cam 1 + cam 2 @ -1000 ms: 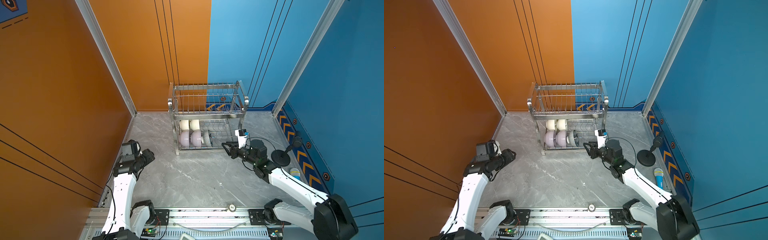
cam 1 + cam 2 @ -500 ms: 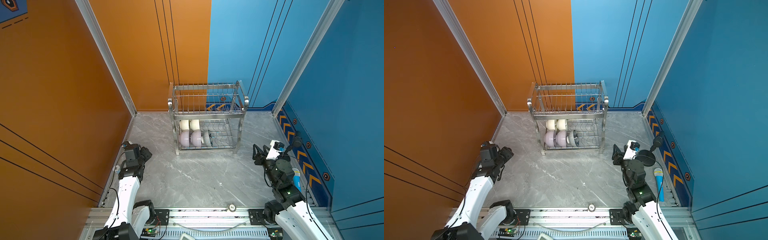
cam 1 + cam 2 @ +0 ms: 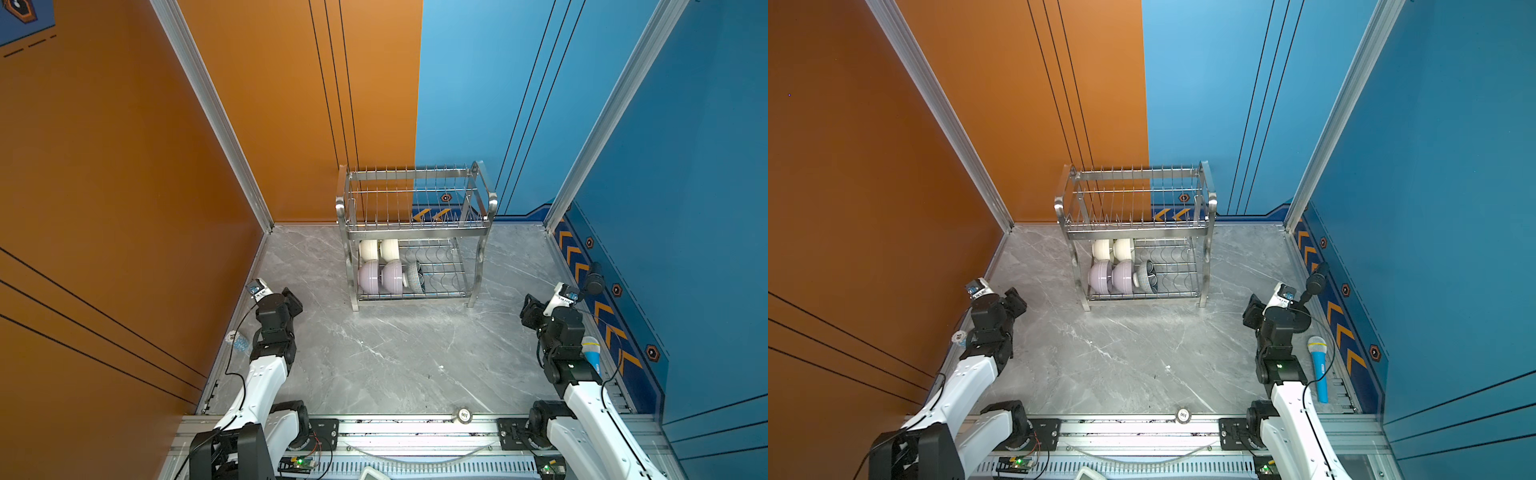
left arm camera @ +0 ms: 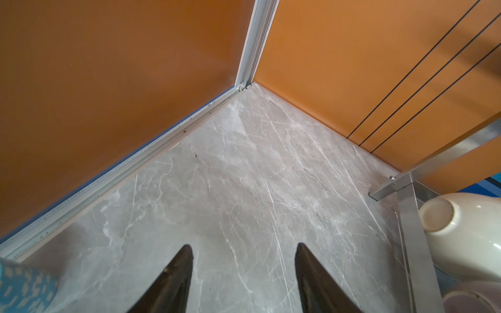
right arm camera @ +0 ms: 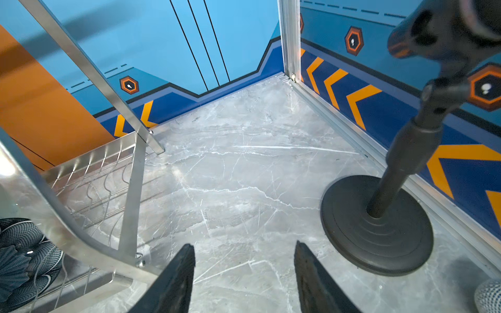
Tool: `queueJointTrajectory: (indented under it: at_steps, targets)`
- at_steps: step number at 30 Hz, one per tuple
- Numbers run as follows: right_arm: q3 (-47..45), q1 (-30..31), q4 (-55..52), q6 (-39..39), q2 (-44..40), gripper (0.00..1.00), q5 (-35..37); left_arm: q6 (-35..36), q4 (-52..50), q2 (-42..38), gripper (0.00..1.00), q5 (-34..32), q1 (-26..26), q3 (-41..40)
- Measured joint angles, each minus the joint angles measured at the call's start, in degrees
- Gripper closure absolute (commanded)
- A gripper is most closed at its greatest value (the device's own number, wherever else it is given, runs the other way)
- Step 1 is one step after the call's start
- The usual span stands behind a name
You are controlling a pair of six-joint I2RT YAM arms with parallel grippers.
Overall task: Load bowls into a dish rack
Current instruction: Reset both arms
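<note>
The dish rack (image 3: 415, 233) (image 3: 1138, 233) stands at the back of the grey marble table. On its lower tier sit two cream-white bowls (image 3: 368, 249) (image 3: 1103, 249), two lilac bowls (image 3: 369, 275) (image 3: 1099, 276) and a dark blue-grey ribbed bowl (image 3: 413, 275) (image 3: 1146, 276), all on edge. My left gripper (image 3: 293, 301) (image 4: 243, 248) hovers open and empty over bare table, left of the rack, with a cream-white bowl (image 4: 466, 235) at that view's edge. My right gripper (image 3: 528, 309) (image 5: 244, 246) is open and empty, right of the rack, with the dark bowl (image 5: 21, 252) off to its side.
A black microphone stand, round base (image 5: 376, 227) and pole (image 3: 1316, 278), stands close beside the right gripper by the blue wall. A blue microphone (image 3: 1318, 365) lies along the right edge. A small blue-and-white thing (image 3: 237, 340) lies at the left edge.
The right arm has pulled back from the rack's front right corner to the right side of the table. The left arm has swung to point toward the back.
</note>
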Motion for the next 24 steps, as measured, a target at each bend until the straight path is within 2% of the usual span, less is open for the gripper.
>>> queueJointTrajectory:
  at_steps: [7,17,20,24]
  targets:
    - [-0.2,0.0,4.3,-0.1,6.3,0.4,-0.2,6.6,9.0,7.5,0.29,0.6,-0.5,-1.0]
    - [0.0,0.0,10.5,-1.8,14.9,0.4,0.2,14.8,20.8,20.2,0.15,0.3,-7.7,-1.4]
    - [0.7,0.0,12.8,-2.6,19.0,0.4,0.2,16.7,24.8,24.3,0.01,-0.1,-8.7,-1.5]
    - [2.2,0.0,16.3,-4.1,24.9,0.4,0.2,18.5,29.6,29.8,0.03,-0.6,-10.5,-1.5]
